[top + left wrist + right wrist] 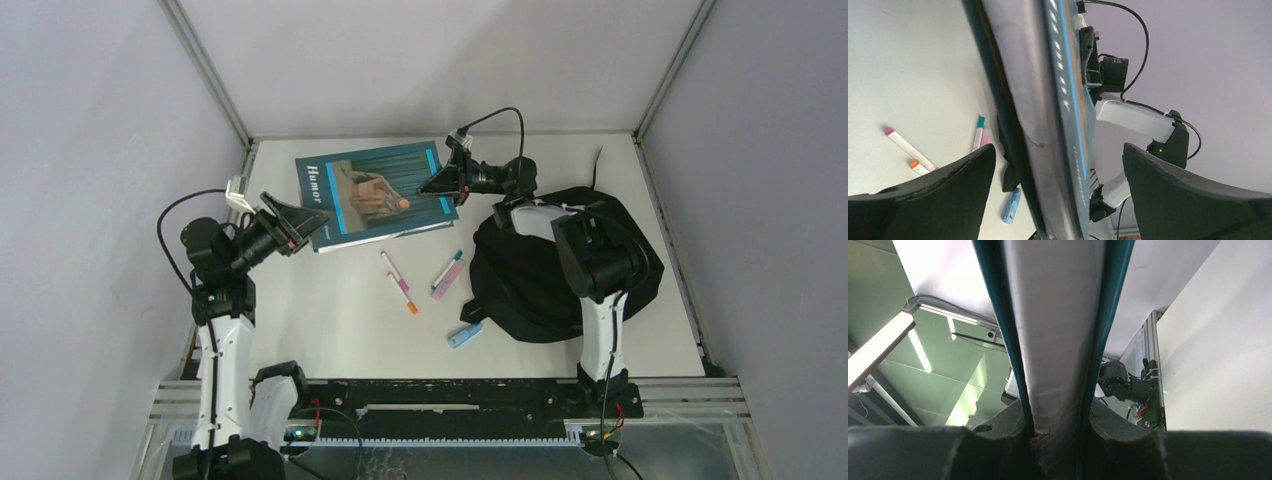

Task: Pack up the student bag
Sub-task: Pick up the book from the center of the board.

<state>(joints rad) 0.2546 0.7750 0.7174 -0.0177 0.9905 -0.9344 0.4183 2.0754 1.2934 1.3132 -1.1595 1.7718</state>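
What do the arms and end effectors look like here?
Left arm and right arm: white links, black joints. Left end effector and right end effector: black, broad tapering fingers. A black cable loops off each wrist.

A robotics lab test cell: white table boxed by plain grey panels and aluminium framing.

White table boxed in by pale grey walls, metal posts at the far corners
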